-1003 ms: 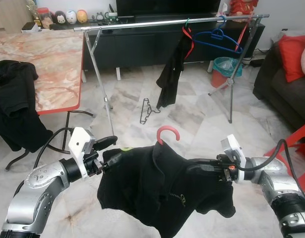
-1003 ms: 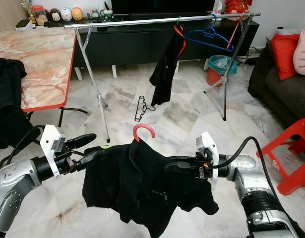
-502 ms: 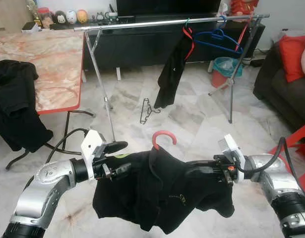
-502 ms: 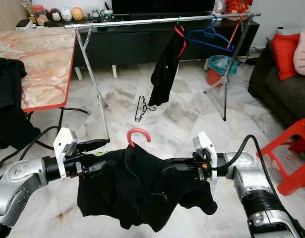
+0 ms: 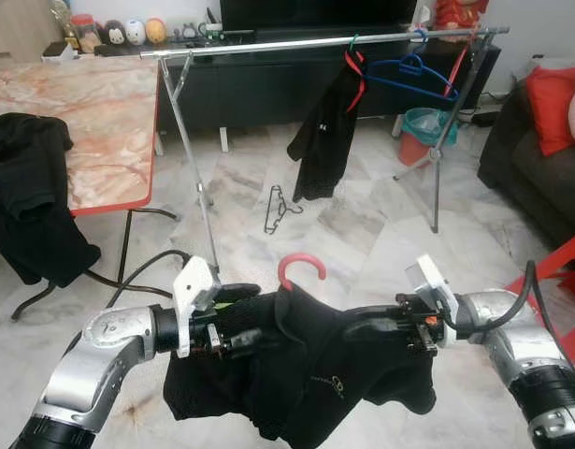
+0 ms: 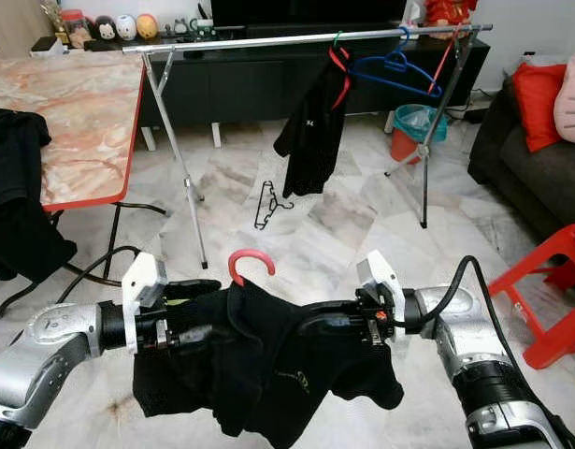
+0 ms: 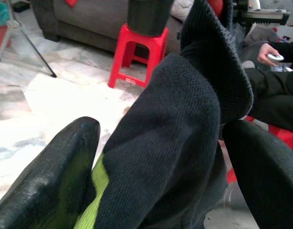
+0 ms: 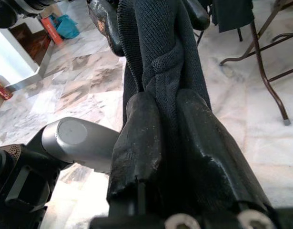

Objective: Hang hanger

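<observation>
One black shirt (image 5: 315,374) on one red-hooked hanger (image 5: 300,268), stretched level between two grippers: right gripper (image 5: 362,327) clamped on one shoulder, left gripper open around the other.

The left gripper (image 5: 238,334) has been brought in toward the right gripper (image 5: 362,327), so the gap between them is narrower. The black garment (image 5: 306,369) hangs about as wide as before. The red hanger hook (image 5: 299,267) has been shifted toward the robot's left. The garment on the rack (image 5: 323,136) is swung out wider.
</observation>
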You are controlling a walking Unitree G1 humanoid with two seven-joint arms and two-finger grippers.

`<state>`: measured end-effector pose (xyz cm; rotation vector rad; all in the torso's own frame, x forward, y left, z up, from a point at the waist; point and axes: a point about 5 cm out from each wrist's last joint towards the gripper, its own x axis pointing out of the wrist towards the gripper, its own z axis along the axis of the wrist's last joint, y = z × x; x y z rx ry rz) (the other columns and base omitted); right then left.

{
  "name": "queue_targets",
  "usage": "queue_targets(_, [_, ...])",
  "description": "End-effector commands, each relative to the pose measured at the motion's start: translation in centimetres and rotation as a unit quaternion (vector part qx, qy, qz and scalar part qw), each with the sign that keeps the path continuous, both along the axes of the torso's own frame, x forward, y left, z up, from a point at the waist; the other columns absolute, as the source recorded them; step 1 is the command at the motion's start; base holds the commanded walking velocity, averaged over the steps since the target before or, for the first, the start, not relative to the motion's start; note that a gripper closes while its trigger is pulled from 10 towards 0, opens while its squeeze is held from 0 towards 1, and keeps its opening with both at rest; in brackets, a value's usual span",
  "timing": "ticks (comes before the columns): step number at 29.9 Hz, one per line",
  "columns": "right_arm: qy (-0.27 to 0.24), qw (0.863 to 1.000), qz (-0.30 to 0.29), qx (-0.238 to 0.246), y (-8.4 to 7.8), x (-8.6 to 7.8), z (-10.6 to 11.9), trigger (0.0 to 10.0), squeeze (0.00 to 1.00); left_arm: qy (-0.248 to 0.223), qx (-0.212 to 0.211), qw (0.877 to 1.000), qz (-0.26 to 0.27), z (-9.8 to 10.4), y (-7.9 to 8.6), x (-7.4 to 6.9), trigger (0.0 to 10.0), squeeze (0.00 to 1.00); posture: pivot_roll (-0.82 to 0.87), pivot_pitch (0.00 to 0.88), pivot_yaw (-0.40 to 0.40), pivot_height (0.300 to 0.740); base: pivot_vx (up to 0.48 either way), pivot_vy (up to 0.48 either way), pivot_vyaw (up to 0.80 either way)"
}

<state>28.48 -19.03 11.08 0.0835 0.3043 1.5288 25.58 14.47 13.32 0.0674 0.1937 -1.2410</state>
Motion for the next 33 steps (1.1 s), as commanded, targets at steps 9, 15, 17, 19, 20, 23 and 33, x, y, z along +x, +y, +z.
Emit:
queue_targets(9, [-0.017, 0.999, 0.025, 0.031, 1.2, -0.1, 0.8, 10.0, 0.00, -0.003, -0.008, 0.999, -0.038, 0.4, -1.8, -0.1, 0.0, 0.00, 0.04, 0.030, -0.036, 0.740, 0.000, 0.000, 0.00])
queue_targets(15, [-0.017, 0.999, 0.027, 0.034, 1.4, -0.1, 0.8, 10.0, 0.00, 0.008, -0.016, 0.999, -0.045, 0.4, -1.9, -0.3, 0.0, 0.00, 0.04, 0.031, -0.036, 0.740, 0.000, 0.000, 0.00])
queue_targets(17, [-0.017, 0.999, 0.030, 0.034, 1.5, -0.1, 0.8, 10.0, 0.00, 0.011, -0.016, 0.999, -0.048, 0.4, -1.9, -0.3, 0.0, 0.00, 0.03, 0.030, -0.035, 0.740, 0.000, 0.000, 0.00])
queue_targets(19, [-0.016, 0.999, 0.030, 0.036, 1.6, -0.1, 0.8, 10.0, 0.00, 0.012, -0.018, 0.999, -0.050, 0.4, -2.0, -0.4, 0.0, 0.00, 0.04, 0.030, -0.034, 0.740, 0.000, 0.000, 0.00])
queue_targets(20, [-0.016, 0.999, 0.031, 0.037, 1.6, -0.1, 0.7, 10.0, 0.00, 0.013, -0.019, 0.998, -0.052, 0.4, -2.1, -0.5, 0.0, 0.00, 0.04, 0.031, -0.035, 0.740, 0.000, 0.000, 0.00])
queue_targets(23, [-0.015, 0.999, 0.032, 0.037, 1.7, -0.1, 0.7, 10.0, 0.00, 0.015, -0.021, 0.998, -0.057, 0.5, -2.1, -0.6, 0.0, 0.00, 0.04, 0.029, -0.034, 0.740, 0.000, 0.000, 0.00])
queue_targets(33, [-0.017, 0.999, 0.033, 0.036, 1.9, 0.1, 0.7, 10.0, 0.00, 0.020, -0.025, 0.997, -0.063, 0.6, -2.2, -0.8, 0.0, 0.00, 0.04, 0.028, -0.036, 0.740, 0.000, 0.000, 0.00])
